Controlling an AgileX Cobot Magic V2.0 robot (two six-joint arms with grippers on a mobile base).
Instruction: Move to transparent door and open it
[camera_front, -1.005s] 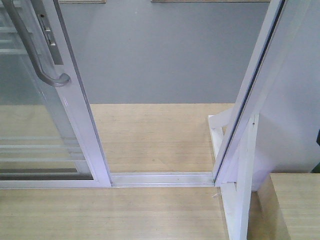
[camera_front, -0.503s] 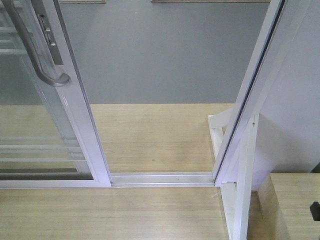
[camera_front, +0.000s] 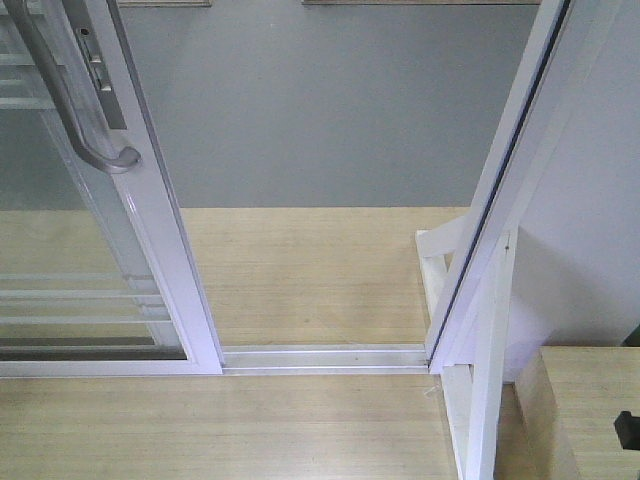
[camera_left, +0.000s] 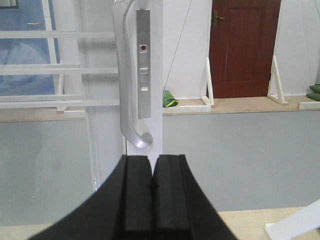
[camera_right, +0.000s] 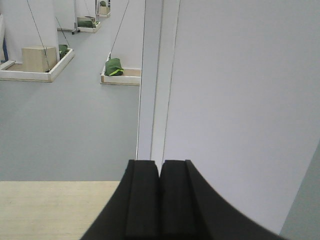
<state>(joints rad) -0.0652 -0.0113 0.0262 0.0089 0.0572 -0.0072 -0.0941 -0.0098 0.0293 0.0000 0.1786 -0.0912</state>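
The transparent door (camera_front: 160, 240) stands at the left in the front view, a glass panel with thin horizontal bars in a white frame. Its curved silver handle (camera_front: 70, 105) is on the stile. To its right there is a wide gap over the floor track (camera_front: 320, 357), up to the white jamb (camera_front: 495, 210). My left gripper (camera_left: 152, 161) is shut on nothing, just below the lower end of the handle (camera_left: 126, 100) and apart from it. My right gripper (camera_right: 160, 165) is shut and empty, facing the jamb (camera_right: 156, 75).
A pale wooden platform (camera_front: 300, 270) lies on both sides of the track, with grey floor (camera_front: 320, 110) beyond. White braces (camera_front: 470, 400) prop the jamb at the right, next to a wooden box (camera_front: 585, 410). A brown door (camera_left: 243, 47) and green bags (camera_right: 114, 66) are far behind.
A small dark part has come into the lower right edge of the front view. The door and its handle have not moved.
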